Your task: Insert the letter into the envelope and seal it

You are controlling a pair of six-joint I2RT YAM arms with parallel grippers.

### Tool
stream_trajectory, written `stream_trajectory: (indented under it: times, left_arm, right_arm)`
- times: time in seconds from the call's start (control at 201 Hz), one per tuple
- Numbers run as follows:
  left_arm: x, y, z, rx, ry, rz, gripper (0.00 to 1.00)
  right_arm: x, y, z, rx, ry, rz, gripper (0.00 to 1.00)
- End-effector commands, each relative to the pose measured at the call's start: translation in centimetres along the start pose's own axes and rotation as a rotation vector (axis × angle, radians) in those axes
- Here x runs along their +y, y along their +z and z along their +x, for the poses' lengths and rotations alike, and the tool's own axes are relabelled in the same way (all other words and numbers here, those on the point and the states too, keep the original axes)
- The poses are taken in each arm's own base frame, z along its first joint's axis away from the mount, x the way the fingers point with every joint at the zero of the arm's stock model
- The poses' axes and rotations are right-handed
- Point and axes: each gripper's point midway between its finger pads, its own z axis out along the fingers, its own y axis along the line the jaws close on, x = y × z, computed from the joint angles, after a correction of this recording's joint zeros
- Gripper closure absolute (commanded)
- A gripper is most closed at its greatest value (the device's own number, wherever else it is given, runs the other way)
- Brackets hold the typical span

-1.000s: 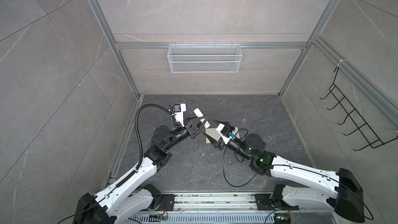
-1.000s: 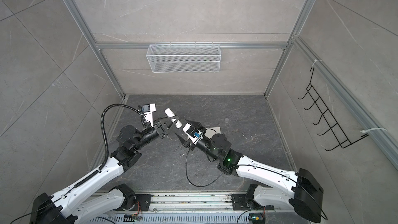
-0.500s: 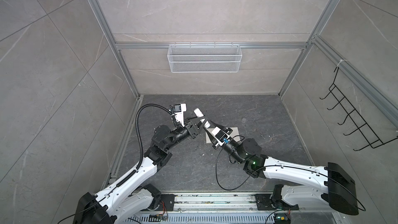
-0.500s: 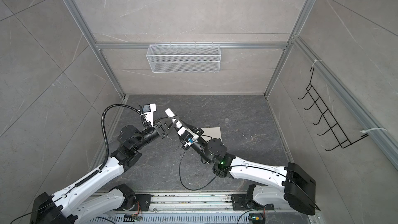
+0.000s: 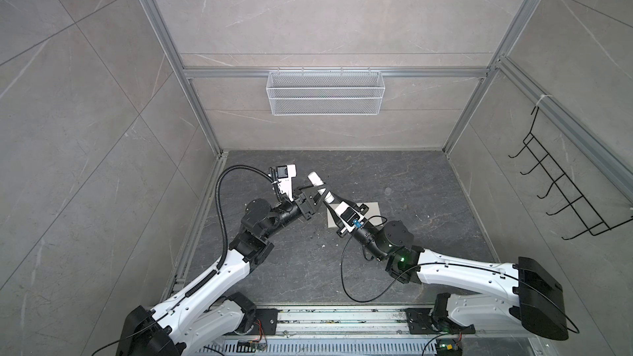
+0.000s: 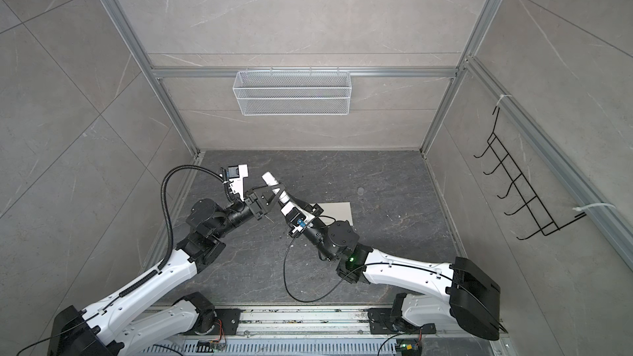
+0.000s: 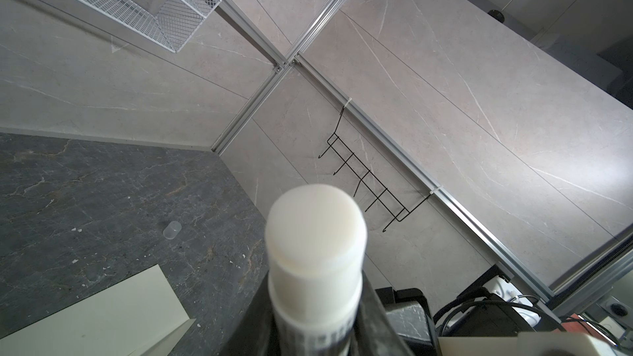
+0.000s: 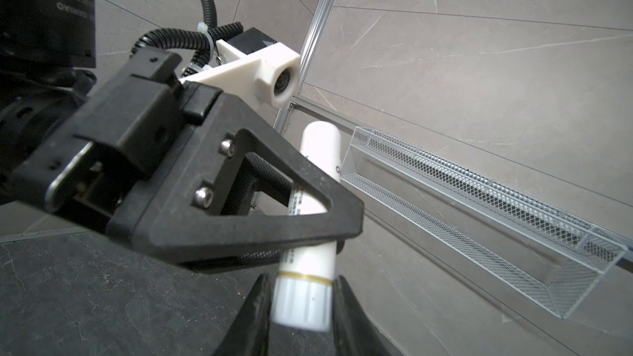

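aloft, glue tube (image 8: 321,152) in left pincer (image 5: 320,194)

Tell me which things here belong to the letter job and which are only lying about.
Job: glue stick in the left gripper; envelope, lying flat; the glue stick's clear cap.
Not the job: wall-hung wire basket; hook rack.

Glue stick (image 5: 314,178): white tube, raised above the counter, tilted, creamy tip bare, pointing far-left.
Clear cap (image 5: 388,191): small, on the counter, right of the glue stick, well apart.
Wire basket (image 5: 324,92): white mesh, on the far wall.
Hook rack (image 5: 561,196): black wire, on the right wall.
Counter (image 5: 411,172): dark marbled grey, scattered pale flecks.
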Motion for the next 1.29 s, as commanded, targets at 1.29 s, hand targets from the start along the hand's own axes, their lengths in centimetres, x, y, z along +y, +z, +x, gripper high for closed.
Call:
stream_trajectory:
  times: [1.29]
  left_arm:
    - [-3.4,-0.5,-2.2,-0.079,0.070,0.121,1.00]
  right_arm:
    - [-3.5,1.6,-1.9,-0.180,1.063,-0.277,1.00]
